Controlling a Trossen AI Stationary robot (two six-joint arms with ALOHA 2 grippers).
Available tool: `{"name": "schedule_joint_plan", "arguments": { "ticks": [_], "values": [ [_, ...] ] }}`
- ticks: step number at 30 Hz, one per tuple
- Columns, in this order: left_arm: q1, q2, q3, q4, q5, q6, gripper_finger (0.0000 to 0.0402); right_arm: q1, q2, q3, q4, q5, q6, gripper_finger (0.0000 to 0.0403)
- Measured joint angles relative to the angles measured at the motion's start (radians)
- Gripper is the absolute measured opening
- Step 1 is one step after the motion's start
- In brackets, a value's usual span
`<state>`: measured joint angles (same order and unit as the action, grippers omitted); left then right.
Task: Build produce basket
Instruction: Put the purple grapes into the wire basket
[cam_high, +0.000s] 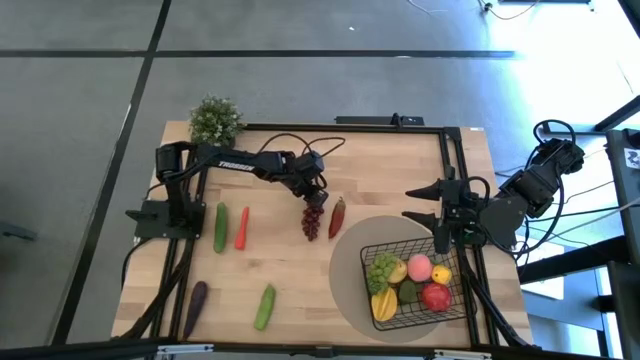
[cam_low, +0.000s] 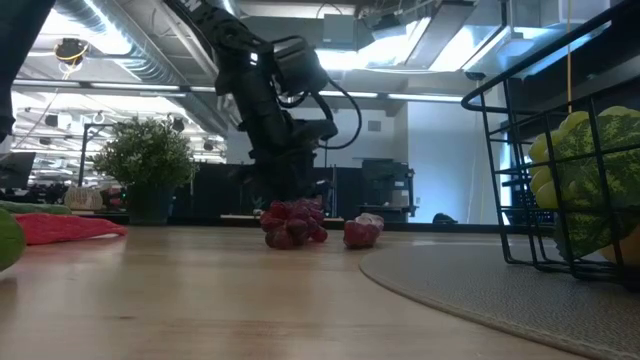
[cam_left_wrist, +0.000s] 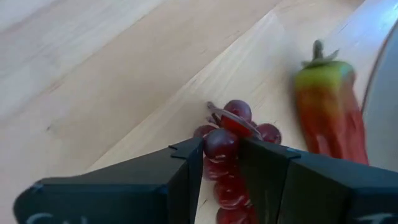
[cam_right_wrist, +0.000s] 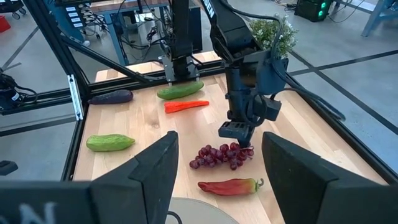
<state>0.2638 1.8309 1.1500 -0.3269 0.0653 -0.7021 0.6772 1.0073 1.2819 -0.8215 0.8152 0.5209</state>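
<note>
A bunch of dark red grapes (cam_high: 312, 222) lies on the wooden table, with a red chili (cam_high: 337, 216) just to its right. My left gripper (cam_high: 318, 198) stands over the bunch's far, stem end and is shut on it. The black wire basket (cam_high: 388, 250) sits on a round grey mat (cam_high: 350, 285) at the near right. It holds green grapes (cam_high: 381, 270), a peach (cam_high: 419, 266), a red apple (cam_high: 435, 296) and other pieces. My right gripper (cam_high: 418, 204) is open and empty, just beyond the basket. My left gripper pinches a grape at the bunch's stem end (cam_left_wrist: 221, 143) between its two fingers (cam_left_wrist: 186, 168). The fingers come from above, pointing down (cam_low: 290, 195). The bunch lies on the table (cam_right_wrist: 221, 155), stretching toward the near edge below the fingers.
Two cucumbers (cam_high: 220, 226) (cam_high: 264, 306), a carrot (cam_high: 242, 226) and an eggplant (cam_high: 196, 297) lie on the left half of the table. A leafy potted plant (cam_high: 215, 120) stands at the far left corner. Bare wood lies between the grapes and the near edge.
</note>
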Motion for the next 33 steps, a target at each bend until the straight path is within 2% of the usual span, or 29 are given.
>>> {"name": "schedule_joint_plan", "arguments": {
  "ticks": [9,18,33],
  "values": [
    [0.0,0.0,0.0,0.031,-0.003,0.017,0.0006,0.0,0.0,0.0,-0.003,-0.006,0.024,0.0223],
    [-0.006,-0.013,0.0,0.122,0.031,0.033,0.0001,0.0,0.0,0.0,-0.008,-0.007,0.024,0.0223],
    [-0.062,-0.129,0.037,0.123,0.021,0.117,0.0,0.0,0.0,0.0,-0.026,-0.007,0.024,0.0223]
  ]
}}
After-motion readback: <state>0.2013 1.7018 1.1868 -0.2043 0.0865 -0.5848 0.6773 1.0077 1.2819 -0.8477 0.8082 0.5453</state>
